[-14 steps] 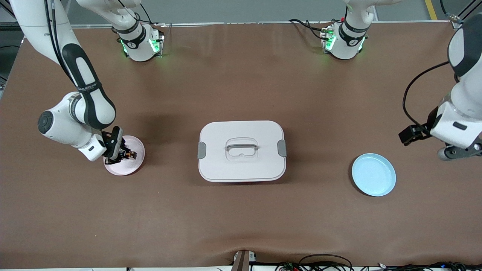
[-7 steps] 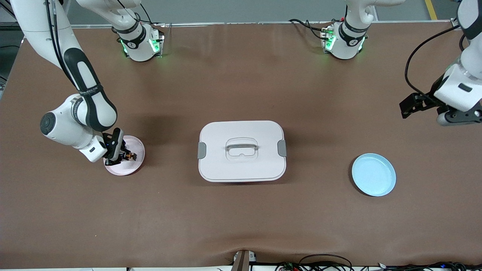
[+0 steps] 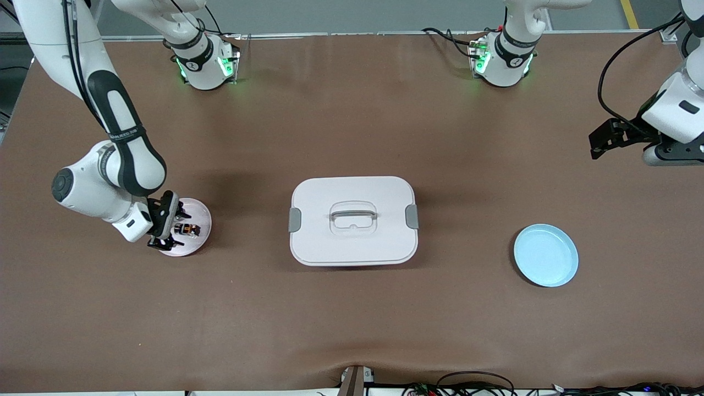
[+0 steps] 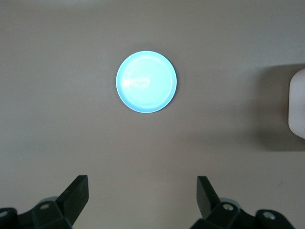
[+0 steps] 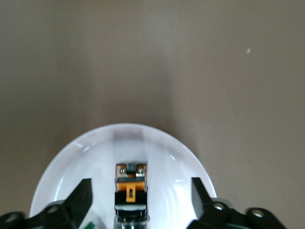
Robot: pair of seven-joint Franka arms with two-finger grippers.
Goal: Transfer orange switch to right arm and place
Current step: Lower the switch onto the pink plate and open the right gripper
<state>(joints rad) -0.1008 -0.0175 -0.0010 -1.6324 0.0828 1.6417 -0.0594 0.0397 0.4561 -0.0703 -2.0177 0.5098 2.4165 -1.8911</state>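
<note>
The orange switch (image 5: 131, 191) lies in the pink plate (image 3: 199, 212) at the right arm's end of the table, between the spread fingers of the right gripper (image 3: 168, 225), which stands just over the plate with neither finger touching the switch. The left gripper (image 4: 142, 193) hangs wide open and empty over bare table at the left arm's end, and the blue plate (image 3: 545, 254) nearby holds nothing. A white lidded box (image 3: 353, 220) sits between the two plates, lid on.
</note>
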